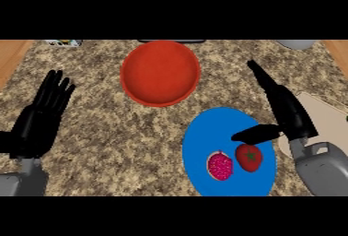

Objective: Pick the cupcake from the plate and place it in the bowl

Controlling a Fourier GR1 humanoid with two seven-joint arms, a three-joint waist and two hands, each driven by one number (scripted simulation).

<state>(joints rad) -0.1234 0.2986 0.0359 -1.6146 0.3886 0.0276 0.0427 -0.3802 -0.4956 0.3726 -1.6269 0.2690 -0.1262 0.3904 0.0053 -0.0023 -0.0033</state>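
A blue plate (217, 126) lies on the counter at lower right. On its near part sits a cupcake (219, 166) with pink speckled frosting, beside a red tomato (249, 157) with a green stem. A red bowl (160, 72) stands farther back, left of the plate's far end. My right hand (289, 115) hovers over the plate's right rim, fingers straight and pointing away, thumb stretched left above the tomato; it holds nothing. My left hand (41, 117) rests open at the left edge, fingers up.
A beige cutting board (329, 120) lies at the right edge under my right forearm. A grey vessel (296, 44) shows at the far right and a small patterned object (64, 43) at the far left. Wooden strips border the speckled counter on both sides.
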